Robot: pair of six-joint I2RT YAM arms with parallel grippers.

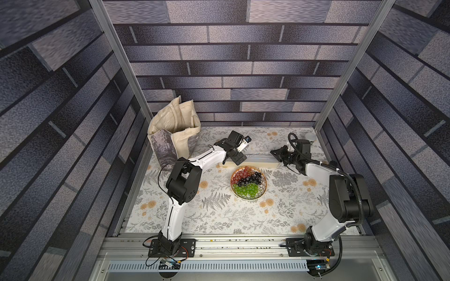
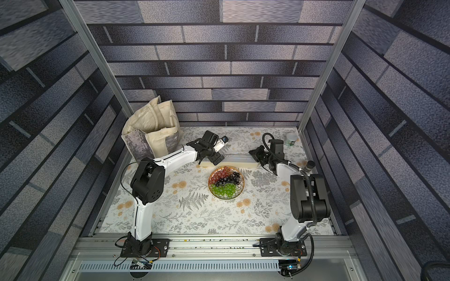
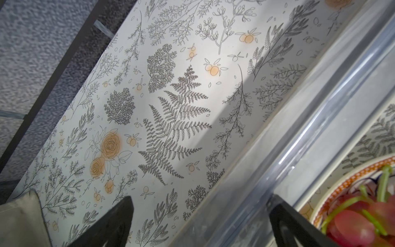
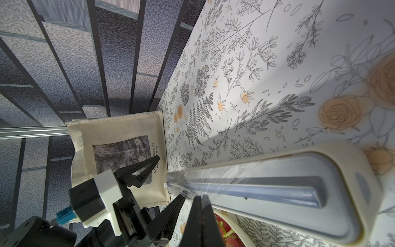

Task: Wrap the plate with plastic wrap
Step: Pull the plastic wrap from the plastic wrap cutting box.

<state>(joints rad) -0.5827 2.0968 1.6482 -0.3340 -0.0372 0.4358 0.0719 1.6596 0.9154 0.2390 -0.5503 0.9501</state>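
Pinching the plastic wrap [image 4: 188,184], the right jaws are closed; left jaws gape astride its dispenser [image 1: 260,162].

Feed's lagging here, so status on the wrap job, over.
Left gripper open over dispenser box. Right gripper shut on plastic wrap, short length drawn. Plate uncovered, beside box. Tote bag, jar off to the sides.

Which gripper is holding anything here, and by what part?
The right gripper is shut on the plastic wrap, pinching its loose edge by the dispenser box. The left gripper stands open, holding nothing.
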